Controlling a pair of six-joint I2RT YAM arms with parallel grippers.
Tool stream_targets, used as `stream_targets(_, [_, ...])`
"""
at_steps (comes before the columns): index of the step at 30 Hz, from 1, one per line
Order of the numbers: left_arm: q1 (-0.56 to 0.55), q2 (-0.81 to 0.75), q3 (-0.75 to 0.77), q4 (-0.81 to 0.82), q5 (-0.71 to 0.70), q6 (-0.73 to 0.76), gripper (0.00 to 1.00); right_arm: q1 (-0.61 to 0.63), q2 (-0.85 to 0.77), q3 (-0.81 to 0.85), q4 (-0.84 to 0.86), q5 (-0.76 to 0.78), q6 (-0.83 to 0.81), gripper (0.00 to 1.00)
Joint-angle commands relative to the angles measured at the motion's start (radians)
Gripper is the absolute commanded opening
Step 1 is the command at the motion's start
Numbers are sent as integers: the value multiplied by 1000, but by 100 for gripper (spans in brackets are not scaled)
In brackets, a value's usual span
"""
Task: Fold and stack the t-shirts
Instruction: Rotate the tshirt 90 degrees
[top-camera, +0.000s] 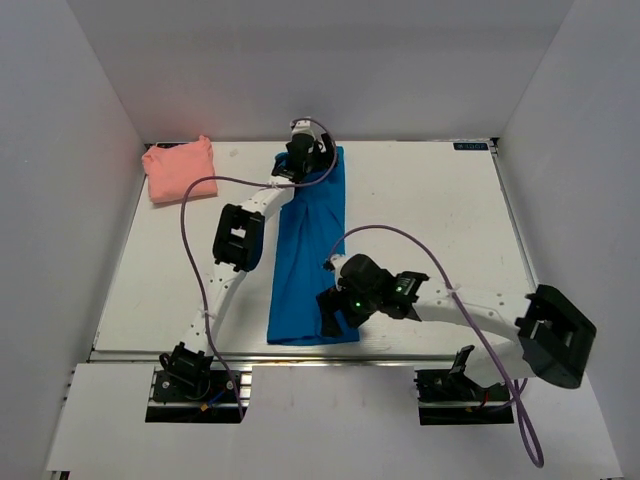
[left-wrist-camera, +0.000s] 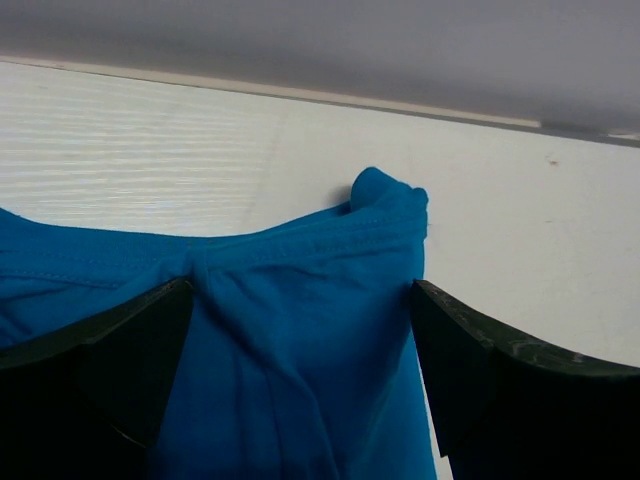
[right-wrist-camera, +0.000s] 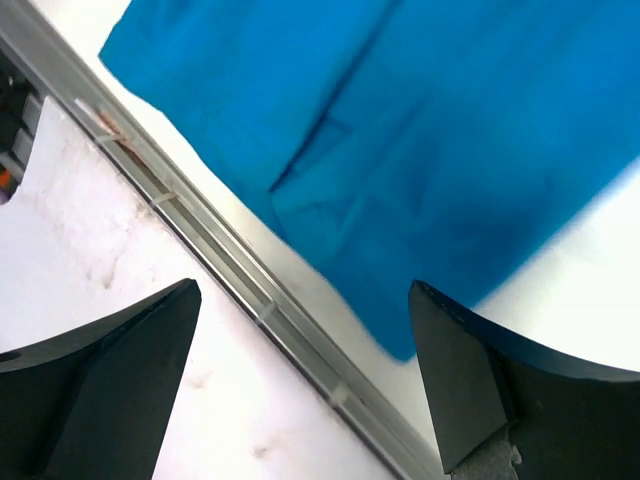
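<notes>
The bright blue t-shirt lies as a long narrow strip down the middle of the table, from the far edge to the near edge. My left gripper is at its far end; in the left wrist view it is open, jaws wide, with the bunched blue cloth between and under them. My right gripper hovers over the shirt's near right corner; in the right wrist view it is open and empty above the blue cloth. The salmon pink t-shirt is a small folded bundle at the far left corner.
White walls enclose the table on three sides. The metal rail of the table's near edge runs under the right gripper. The left arm's elbow and purple cables hang over the table left of the blue shirt.
</notes>
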Motion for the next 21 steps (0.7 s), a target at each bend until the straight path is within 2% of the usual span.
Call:
stream_targets(1, [33, -133, -49, -37, -29, 85, 100, 8, -94, -29, -83, 99, 79, 90])
stream_targets(4, [33, -180, -67, 0, 58, 85, 100, 5, -132, -42, -66, 145, 90, 90])
stream_targets(8, [33, -297, -47, -38, 59, 76, 100, 5, -148, -17, -103, 252, 105, 90])
stream_targets(12, [33, -391, -47, -80, 50, 132, 100, 2, -174, -40, -117, 312, 162, 90])
stream_targets(15, [33, -492, -56, -178, 39, 185, 100, 2, -194, -63, -120, 346, 208, 90])
stream_targets(18, [33, -646, -151, -325, 39, 229, 100, 0, -218, -90, -114, 363, 231, 90])
stream_targets(20, [24, -758, -339, -423, -27, 216, 100, 0, -226, -106, -108, 366, 242, 90])
stream_targets(21, [12, -890, -521, -434, -27, 215, 100, 3, -226, -118, -103, 369, 251, 90])
